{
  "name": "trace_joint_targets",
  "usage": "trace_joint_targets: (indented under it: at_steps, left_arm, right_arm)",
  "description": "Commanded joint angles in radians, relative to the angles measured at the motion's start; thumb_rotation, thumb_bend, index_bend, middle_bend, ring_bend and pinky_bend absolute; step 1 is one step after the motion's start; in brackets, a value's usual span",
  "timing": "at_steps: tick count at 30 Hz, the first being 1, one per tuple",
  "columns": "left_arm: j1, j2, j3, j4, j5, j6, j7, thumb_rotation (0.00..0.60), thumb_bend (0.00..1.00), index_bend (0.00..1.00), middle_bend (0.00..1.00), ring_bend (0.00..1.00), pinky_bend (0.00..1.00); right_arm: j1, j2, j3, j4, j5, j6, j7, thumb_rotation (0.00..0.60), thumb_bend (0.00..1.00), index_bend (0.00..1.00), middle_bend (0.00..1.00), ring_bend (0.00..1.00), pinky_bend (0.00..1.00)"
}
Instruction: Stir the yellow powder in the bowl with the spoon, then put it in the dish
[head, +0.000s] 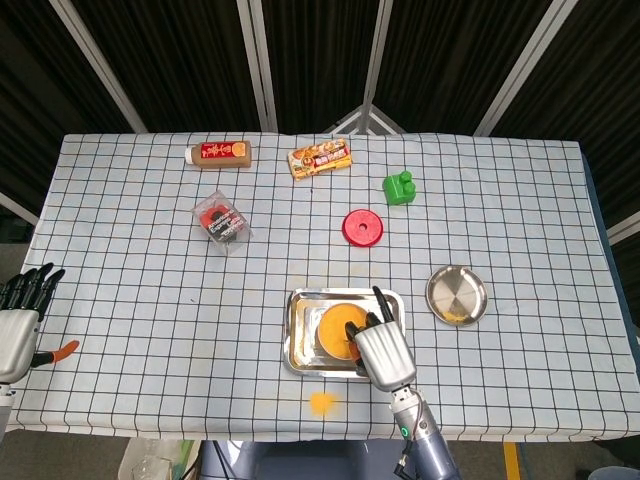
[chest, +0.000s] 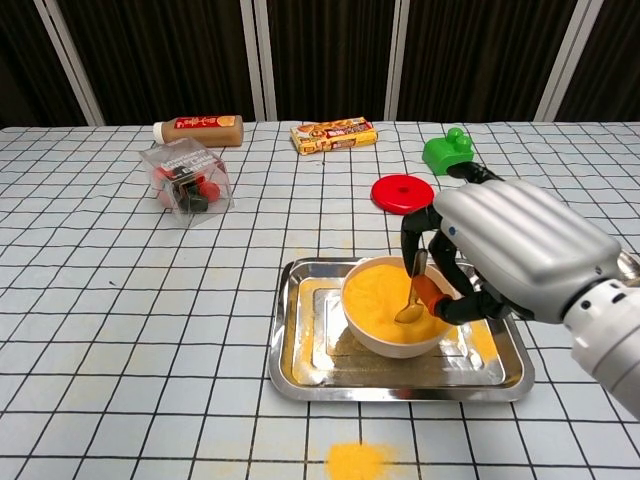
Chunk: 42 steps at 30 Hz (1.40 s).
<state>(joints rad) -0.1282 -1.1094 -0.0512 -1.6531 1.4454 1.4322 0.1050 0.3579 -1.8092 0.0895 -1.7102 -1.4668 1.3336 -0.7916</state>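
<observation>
Checked tablecloth (head: 150, 250), dark curtain backdrop; stir step under way.
Left to right: left hand (head: 20, 305) idle at the near-left table edge, fingers apart, holding nothing, well apart from the work. Tray (chest: 300, 330) near centre holds the bowl (chest: 372, 337) of yellow powder (chest: 375, 290). Right hand (chest: 510, 250) pinches the spoon (chest: 412, 295) by its metal handle, scoop end down in the powder on the bowl's right side, shaft tilted up toward the hand. Dish (head: 457, 295) lies to the right of the tray, apart from it, already holding some powder at its near rim. Right hand is the nearer one, so transfer looks like a rightward carry. Spilled powder (chest: 357, 460) sits just in front of the tray.
</observation>
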Motion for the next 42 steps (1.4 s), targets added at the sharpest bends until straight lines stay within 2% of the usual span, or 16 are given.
trace_joint_targets:
  at_steps: [1, 11, 23, 34, 42]
  left_arm:
    - [0.0, 0.0, -0.001, 0.0, 0.0, 0.001, 0.001, 0.6, 0.0, 0.0, 0.0, 0.0, 0.0]
    - [0.0, -0.001, -0.001, 0.003, -0.002, 0.0, 0.002, 0.6, 0.0, 0.0, 0.0, 0.0, 0.0]
    - [0.0, -0.002, 0.001, 0.001, -0.002, -0.002, 0.004, 0.6, 0.0, 0.0, 0.0, 0.0, 0.0]
    - [-0.001, -0.002, 0.002, -0.001, -0.005, -0.006, 0.003, 0.6, 0.0, 0.0, 0.0, 0.0, 0.0]
    - [0.0, -0.001, 0.002, -0.003, -0.009, -0.008, -0.001, 0.6, 0.0, 0.0, 0.0, 0.0, 0.0]
  right_arm:
    - [0.008, -0.017, 0.02, 0.022, 0.003, 0.0, 0.022, 0.6, 0.76, 0.93, 0.81, 0.48, 0.0]
    - [0.031, -0.041, 0.078, 0.058, 0.017, 0.009, 0.062, 0.6, 0.76, 0.93, 0.81, 0.48, 0.0]
    - [0.036, -0.034, 0.074, 0.052, 0.021, 0.019, 0.045, 0.6, 0.76, 0.93, 0.81, 0.48, 0.0]
    - [0.029, 0.02, 0.065, -0.018, 0.023, 0.028, -0.005, 0.6, 0.76, 0.93, 0.81, 0.48, 0.0]
    - [0.029, 0.037, 0.065, -0.059, 0.015, 0.039, 0.005, 0.6, 0.76, 0.93, 0.81, 0.48, 0.0]
